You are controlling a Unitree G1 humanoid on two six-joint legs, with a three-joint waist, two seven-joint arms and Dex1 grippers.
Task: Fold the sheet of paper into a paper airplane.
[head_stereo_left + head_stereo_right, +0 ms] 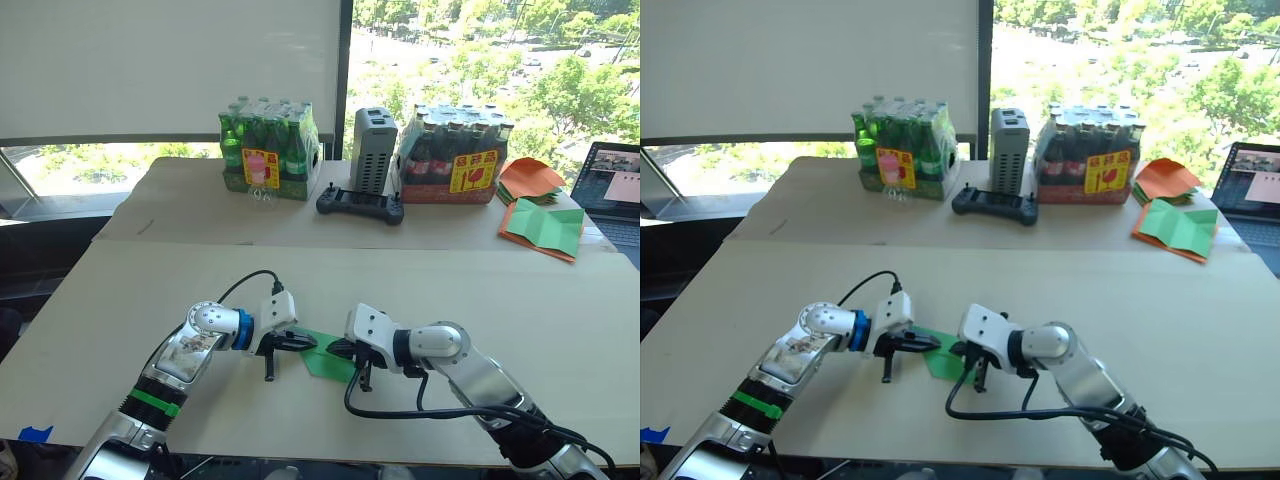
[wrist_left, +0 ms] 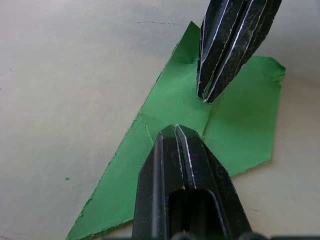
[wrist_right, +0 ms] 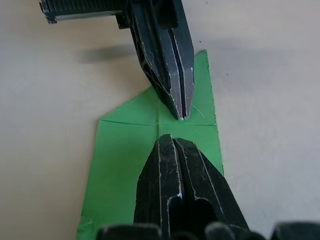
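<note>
Down on the pale table [image 1: 520,300], the sheet of paper [image 1: 322,354], partly folded to a point, lies flat between both arms. Left gripper [image 2: 176,131] and right gripper [image 3: 170,140], each with fingers pressed together, press their tips on the green surface, nearly meeting at its centre crease.

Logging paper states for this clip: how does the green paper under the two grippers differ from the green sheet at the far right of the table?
The sheet of paper lies alone on bare table, folded to a point, with both closed grippers, left gripper and right gripper, pressing on it. The far green sheet lies untouched, creased into panels, on orange paper beside a laptop. Both are bright green and lie flat.
</note>
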